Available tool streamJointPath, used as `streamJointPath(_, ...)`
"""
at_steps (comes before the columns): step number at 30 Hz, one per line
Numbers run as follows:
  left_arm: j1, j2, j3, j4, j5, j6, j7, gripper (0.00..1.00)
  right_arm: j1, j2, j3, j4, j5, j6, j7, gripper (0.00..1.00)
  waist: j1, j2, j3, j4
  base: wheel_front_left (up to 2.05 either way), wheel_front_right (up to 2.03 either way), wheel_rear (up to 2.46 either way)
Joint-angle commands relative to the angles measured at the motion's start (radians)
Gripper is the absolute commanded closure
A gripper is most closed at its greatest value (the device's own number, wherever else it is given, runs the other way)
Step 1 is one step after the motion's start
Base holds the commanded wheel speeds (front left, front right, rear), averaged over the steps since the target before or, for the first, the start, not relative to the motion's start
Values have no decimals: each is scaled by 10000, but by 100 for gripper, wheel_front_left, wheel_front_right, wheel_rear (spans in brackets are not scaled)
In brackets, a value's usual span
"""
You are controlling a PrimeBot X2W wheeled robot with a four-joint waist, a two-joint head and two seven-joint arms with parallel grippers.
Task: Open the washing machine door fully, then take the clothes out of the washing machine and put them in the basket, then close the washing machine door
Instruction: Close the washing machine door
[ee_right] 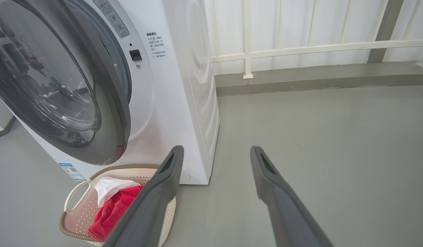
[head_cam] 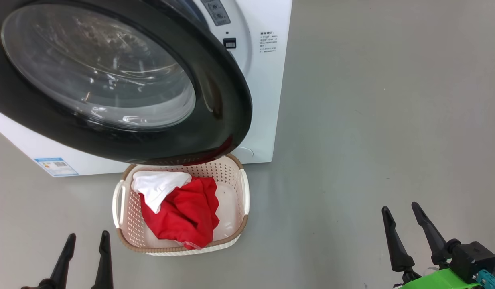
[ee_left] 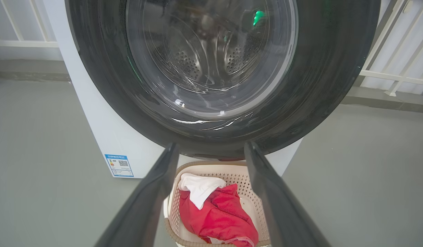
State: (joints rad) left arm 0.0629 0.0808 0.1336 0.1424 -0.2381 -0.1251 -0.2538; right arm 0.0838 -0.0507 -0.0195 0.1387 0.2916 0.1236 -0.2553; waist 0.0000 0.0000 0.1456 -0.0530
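Note:
The washing machine door (head_cam: 227, 100) hangs ajar in front of the white washing machine (head_cam: 267, 100), with a gap at its right edge in the right wrist view, door (ee_right: 108, 113). Through its glass (ee_left: 211, 58) I see the perforated drum. Below the door the basket (head_cam: 129, 241) stands on the floor, holding the red clothes (head_cam: 187, 212) and a white piece (head_cam: 157, 186). My left gripper (head_cam: 89, 234) is open and empty, left of the basket. My right gripper (head_cam: 400, 206) is open and empty, far to the right over the floor.
Grey floor (head_cam: 372, 120) stretches to the right of the machine. A white railing (ee_right: 300, 48) and a low grey kerb run behind it. A blue label (head_cam: 57, 165) sits on the machine's lower front.

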Motion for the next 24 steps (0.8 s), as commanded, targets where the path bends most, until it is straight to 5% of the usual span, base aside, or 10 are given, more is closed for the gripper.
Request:
streamJointPath(1,-96,113,381,-253,138,-56,-80,0,-27,-92,198,-262,-28,71,-65,0,0,0,-6,14,0,0,0)
streamJointPath(10,-144,75,321,-300,101,-56,-80,0,-106,-99,298,-290,-58,71,-65,0,0,0,13,111,0,0,0)
streamJointPath(12,-198,70,249,-308,81,-56,-80,0,-168,-119,432,-299,-58,71,-65,54,0,0,60,195,0,0,0)
streamJointPath(13,-234,63,205,-309,77,-56,-80,0,-210,-128,504,-298,-55,71,-65,68,0,0,91,250,0,0,0)
streamJointPath(14,-270,53,160,-308,76,-56,-80,0,-269,-143,601,-284,-47,71,-65,100,0,0,122,306,0,0,0)
streamJointPath(24,-749,-132,-370,-209,35,-56,-80,0,-1809,-149,2091,108,81,71,-65,100,0,0,665,1063,0,0,0)
